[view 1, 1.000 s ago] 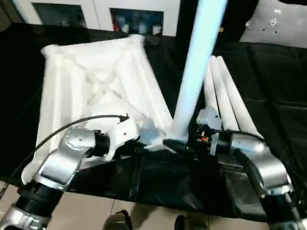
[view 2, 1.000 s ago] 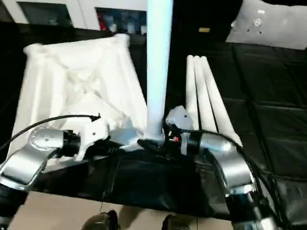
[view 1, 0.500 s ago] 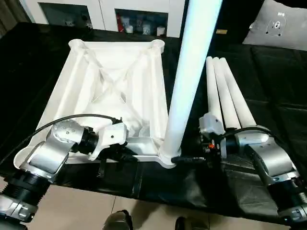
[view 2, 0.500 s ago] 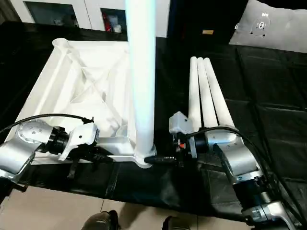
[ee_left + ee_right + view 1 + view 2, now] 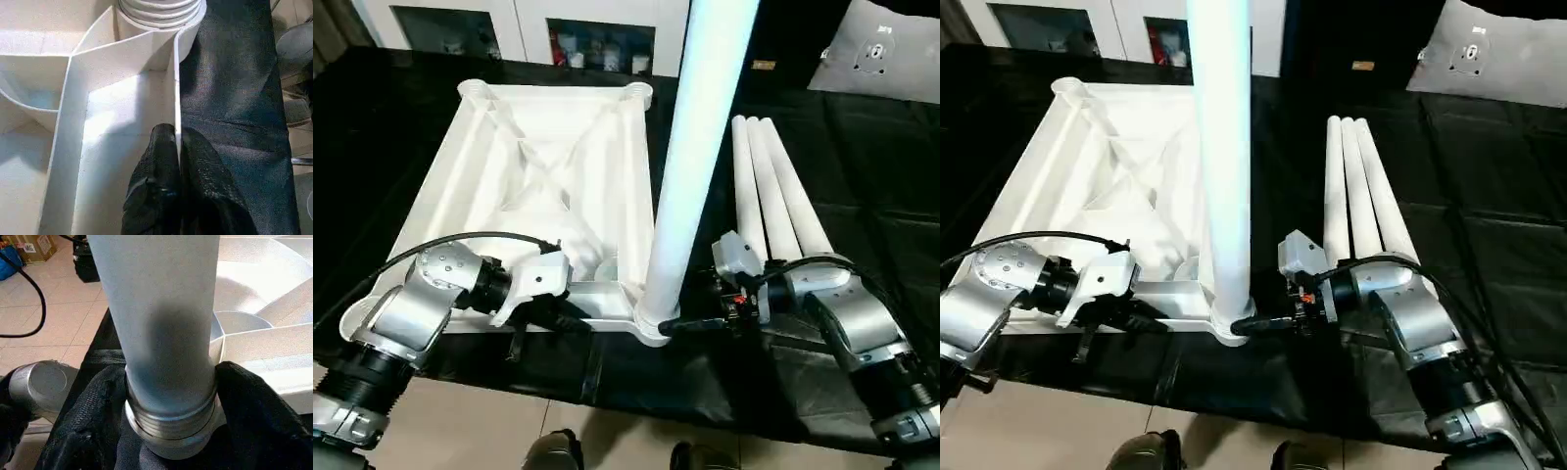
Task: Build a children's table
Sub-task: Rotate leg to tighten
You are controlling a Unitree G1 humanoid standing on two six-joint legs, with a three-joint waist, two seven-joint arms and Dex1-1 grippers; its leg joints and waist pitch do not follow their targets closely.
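Note:
The white tabletop [image 5: 548, 166] lies upside down on the black cloth, ribs and corner sockets facing up. One white leg [image 5: 695, 147] stands nearly upright with its threaded end at the near right corner socket [image 5: 161, 10]. My right gripper [image 5: 680, 323] is shut on that leg's base, and its black fingers [image 5: 98, 401] wrap the tube [image 5: 156, 323] from both sides. My left gripper [image 5: 558, 315] is shut on the tabletop's near rim, pinching the thin wall [image 5: 177, 88] between its fingers [image 5: 161, 161]. Three spare legs [image 5: 769, 196] lie side by side to the right of the tabletop.
White cabinets [image 5: 519, 24] with dark openings stand behind the table. A grey cushion [image 5: 886, 49] lies at the back right. Black cloth [image 5: 871, 157] covers the work surface, and tiled floor [image 5: 460, 431] begins at its near edge. On the floor sits a cardboard box [image 5: 24, 247].
The head camera has barely shifted, but the tabletop has moved. My left gripper keeps its hold; my right gripper has just closed on the leg. The leg stands slightly more upright than half a second ago.

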